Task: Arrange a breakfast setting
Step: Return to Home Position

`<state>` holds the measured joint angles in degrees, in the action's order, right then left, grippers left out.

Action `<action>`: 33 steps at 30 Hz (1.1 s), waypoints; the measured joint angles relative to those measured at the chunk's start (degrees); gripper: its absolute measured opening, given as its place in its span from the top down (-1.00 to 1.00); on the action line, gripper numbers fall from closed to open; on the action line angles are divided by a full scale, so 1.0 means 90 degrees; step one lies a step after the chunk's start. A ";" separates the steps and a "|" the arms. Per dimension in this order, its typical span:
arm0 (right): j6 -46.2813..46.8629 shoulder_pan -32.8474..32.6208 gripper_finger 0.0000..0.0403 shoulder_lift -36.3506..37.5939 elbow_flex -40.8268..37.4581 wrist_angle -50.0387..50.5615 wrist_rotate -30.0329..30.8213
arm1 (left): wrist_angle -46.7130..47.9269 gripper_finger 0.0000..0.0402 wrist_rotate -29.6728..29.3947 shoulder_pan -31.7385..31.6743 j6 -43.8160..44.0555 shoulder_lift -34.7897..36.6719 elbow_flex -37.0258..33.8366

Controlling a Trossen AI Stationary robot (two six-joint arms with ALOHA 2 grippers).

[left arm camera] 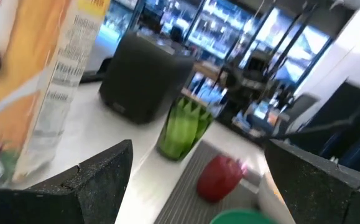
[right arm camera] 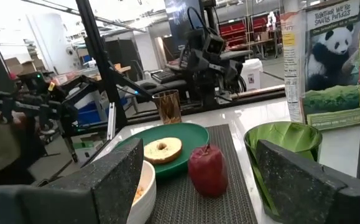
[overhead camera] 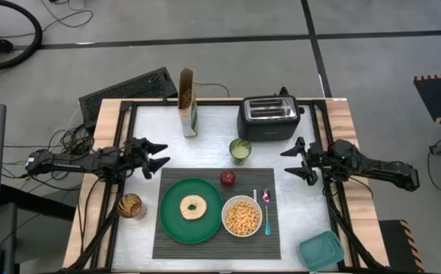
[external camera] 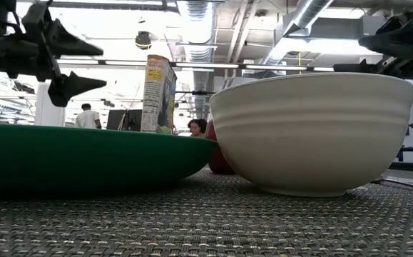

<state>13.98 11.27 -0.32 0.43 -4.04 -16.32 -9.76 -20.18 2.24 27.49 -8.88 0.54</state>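
A dark ribbed placemat [overhead camera: 216, 228] lies on the table's near middle. On it a green plate [overhead camera: 173, 221] holds a tan bagel [overhead camera: 193, 206]. A white bowl [overhead camera: 242, 217] holds yellow cereal pieces [overhead camera: 242, 218]. A red apple [overhead camera: 228, 178] rests on the mat's far edge. A pink-teal spoon [overhead camera: 266, 211] lies right of the bowl. My left gripper [overhead camera: 158, 157] is open above the table's left part, touching nothing. My right gripper [overhead camera: 295, 161] is open above the right part, touching nothing.
A black toaster [overhead camera: 267, 117], a cereal box [overhead camera: 187, 103] and a green cup [overhead camera: 240, 149] stand at the far side. A brown patterned cup stands left of the mat. A teal square container [overhead camera: 321, 250] lies at the near right corner.
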 joint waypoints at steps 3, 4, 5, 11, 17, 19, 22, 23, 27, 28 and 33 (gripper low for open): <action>0.0008 0.0001 -0.67 -0.0005 -0.0002 -0.0001 0.0017 | 0.0434 -0.73 0.0002 0.0000 0.0000 0.0000 0.0000; 0.0010 0.0002 -0.67 -0.0005 -0.0002 0.0001 0.0015 | 0.0595 -0.73 0.0002 0.0000 -0.0001 -0.0001 0.0000; 0.0011 0.0001 -0.67 -0.0005 -0.0002 0.0001 0.0015 | 0.0677 -0.73 0.0010 0.0000 0.0000 -0.0016 0.0009; 0.0010 0.0001 -0.67 -0.0005 -0.0002 0.0023 0.0012 | 0.0850 -0.73 0.0026 0.0000 0.0000 -0.0066 0.0061; 0.0010 0.0000 -0.67 -0.0005 -0.0002 0.0044 0.0007 | 0.0877 -0.73 0.0023 0.0000 0.0000 -0.0068 0.0073; 0.0010 0.0000 -0.67 -0.0005 -0.0005 0.0044 0.0006 | 0.0882 -0.73 0.0021 0.0000 0.0000 -0.0067 0.0076; 0.0007 0.0001 -0.67 -0.0005 -0.0005 0.0053 0.0000 | 0.0884 -0.73 0.0017 0.0000 0.0000 -0.0067 0.0080; 0.0007 0.0000 -0.67 -0.0005 -0.0005 0.0054 0.0000 | 0.0887 -0.73 0.0015 0.0000 -0.0002 -0.0068 0.0083; 0.0007 0.0000 -0.67 -0.0005 -0.0005 0.0056 -0.0005 | 0.0889 -0.73 0.0002 0.0000 -0.0002 -0.0066 0.0085; 0.0007 0.0001 -0.67 -0.0005 -0.0005 0.0058 -0.0005 | 0.0889 -0.73 0.0002 0.0000 -0.0002 -0.0068 0.0085; 0.0005 0.0000 -0.67 -0.0005 -0.0007 0.0061 -0.0007 | 0.0894 -0.73 0.0002 0.0000 -0.0002 -0.0068 0.0090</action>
<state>14.02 11.27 -0.36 0.36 -3.49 -16.38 -1.72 -20.16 2.24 27.46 -9.50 1.34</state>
